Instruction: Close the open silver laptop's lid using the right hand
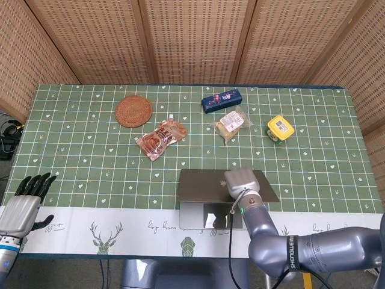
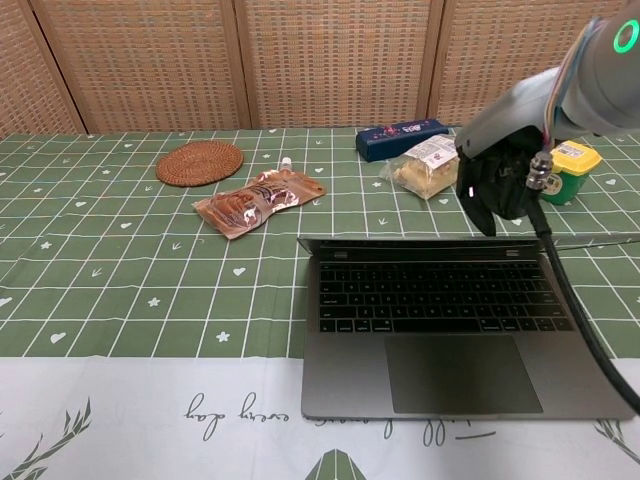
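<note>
The silver laptop (image 1: 200, 185) lies near the table's front edge, its lid tilted halfway down over the keyboard. In the chest view the lid shows almost edge-on as a thin strip above the keyboard of the laptop (image 2: 345, 370). My right hand (image 1: 240, 180) presses on the lid's back near its right side, and holds nothing. In the chest view my right hand (image 2: 496, 180) hangs with its fingers pointing down at the lid's top edge. My left hand (image 1: 28, 196) rests at the table's front left corner, fingers apart and empty.
Behind the laptop lie a woven coaster (image 1: 134, 111), an orange pouch (image 1: 160, 138), a blue box (image 1: 221, 100), a wrapped snack (image 1: 231, 122) and a yellow container (image 1: 280, 128). A black cable runs along my right arm over the laptop's right side.
</note>
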`<action>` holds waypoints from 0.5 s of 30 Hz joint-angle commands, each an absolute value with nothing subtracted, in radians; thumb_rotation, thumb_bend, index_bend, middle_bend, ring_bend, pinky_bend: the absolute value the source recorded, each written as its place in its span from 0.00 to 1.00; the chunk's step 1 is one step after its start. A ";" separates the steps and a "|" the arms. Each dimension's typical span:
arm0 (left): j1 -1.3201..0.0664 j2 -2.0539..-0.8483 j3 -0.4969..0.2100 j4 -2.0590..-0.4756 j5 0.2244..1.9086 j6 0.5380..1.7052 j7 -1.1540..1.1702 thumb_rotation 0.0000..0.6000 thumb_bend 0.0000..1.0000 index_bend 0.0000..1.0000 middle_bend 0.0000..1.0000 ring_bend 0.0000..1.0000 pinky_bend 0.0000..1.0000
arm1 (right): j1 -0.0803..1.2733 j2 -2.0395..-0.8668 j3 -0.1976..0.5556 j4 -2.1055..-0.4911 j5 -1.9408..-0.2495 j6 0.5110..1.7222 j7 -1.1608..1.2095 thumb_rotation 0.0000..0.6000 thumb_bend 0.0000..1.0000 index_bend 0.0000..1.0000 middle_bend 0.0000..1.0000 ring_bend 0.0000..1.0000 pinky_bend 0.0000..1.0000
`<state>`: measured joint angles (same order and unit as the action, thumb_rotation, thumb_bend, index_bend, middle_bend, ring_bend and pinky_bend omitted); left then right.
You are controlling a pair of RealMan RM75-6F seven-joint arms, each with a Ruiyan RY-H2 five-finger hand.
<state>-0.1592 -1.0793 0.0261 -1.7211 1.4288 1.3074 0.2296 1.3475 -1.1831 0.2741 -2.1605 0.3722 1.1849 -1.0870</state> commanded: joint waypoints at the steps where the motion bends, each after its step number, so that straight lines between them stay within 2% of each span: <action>1: -0.158 -1.079 0.026 -1.721 1.429 1.309 0.228 1.00 0.25 0.00 0.00 0.00 0.00 | 1.363 -1.195 0.273 -2.157 0.394 1.183 -1.095 1.00 1.00 0.60 0.45 0.34 0.38; 15: -0.158 -1.078 0.026 -1.721 1.431 1.311 0.230 1.00 0.25 0.00 0.00 0.00 0.00 | 1.347 -1.248 0.215 -2.109 0.393 1.133 -1.086 1.00 1.00 0.59 0.44 0.34 0.38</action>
